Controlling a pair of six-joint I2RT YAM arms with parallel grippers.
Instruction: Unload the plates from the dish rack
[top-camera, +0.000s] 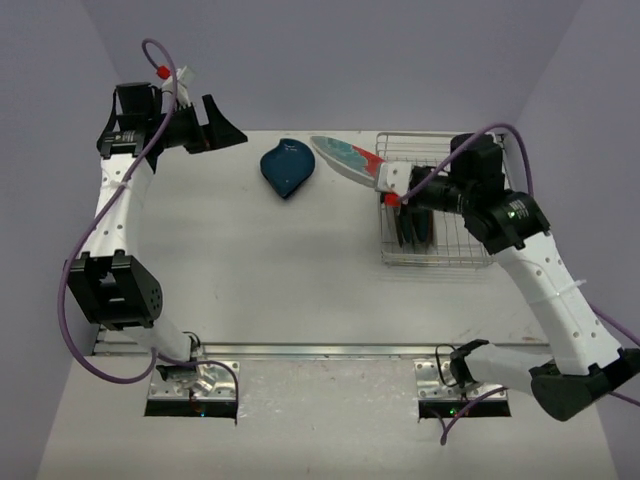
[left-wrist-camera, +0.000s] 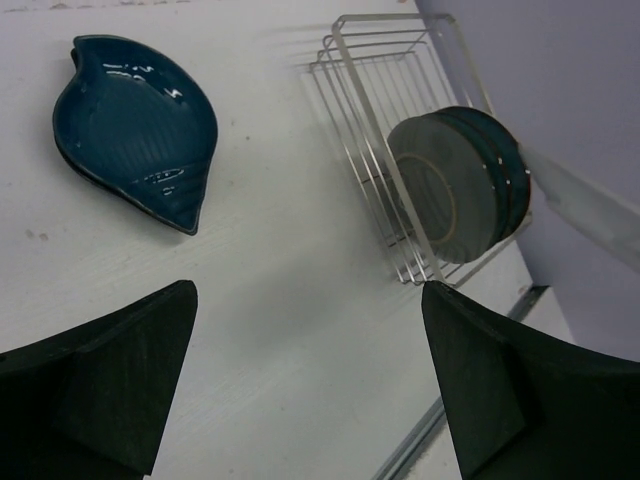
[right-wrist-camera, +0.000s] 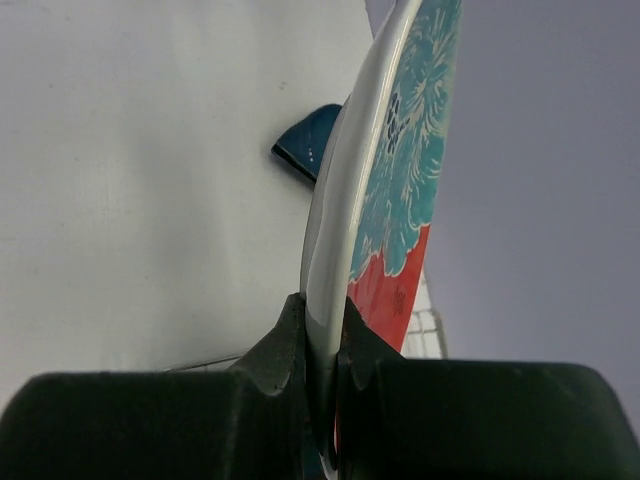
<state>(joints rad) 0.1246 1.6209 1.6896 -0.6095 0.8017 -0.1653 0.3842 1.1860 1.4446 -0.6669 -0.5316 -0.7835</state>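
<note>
My right gripper (top-camera: 388, 186) is shut on the rim of the white-and-red plate (top-camera: 345, 158) and holds it in the air over the dish rack's (top-camera: 470, 262) far left corner; in the right wrist view the plate (right-wrist-camera: 385, 200) stands edge-on between the fingers. At least three dark plates (top-camera: 412, 226) stand upright in the rack; they also show in the left wrist view (left-wrist-camera: 455, 185). The dark blue leaf-shaped dish (top-camera: 286, 168) lies flat on the table left of the rack. My left gripper (top-camera: 225, 125) is open and empty, high at the far left.
The white table (top-camera: 270, 280) ends at a metal rail along its near edge. Purple walls close in the back and both sides. The rack (left-wrist-camera: 370, 120) stands at the far right, close to the right wall.
</note>
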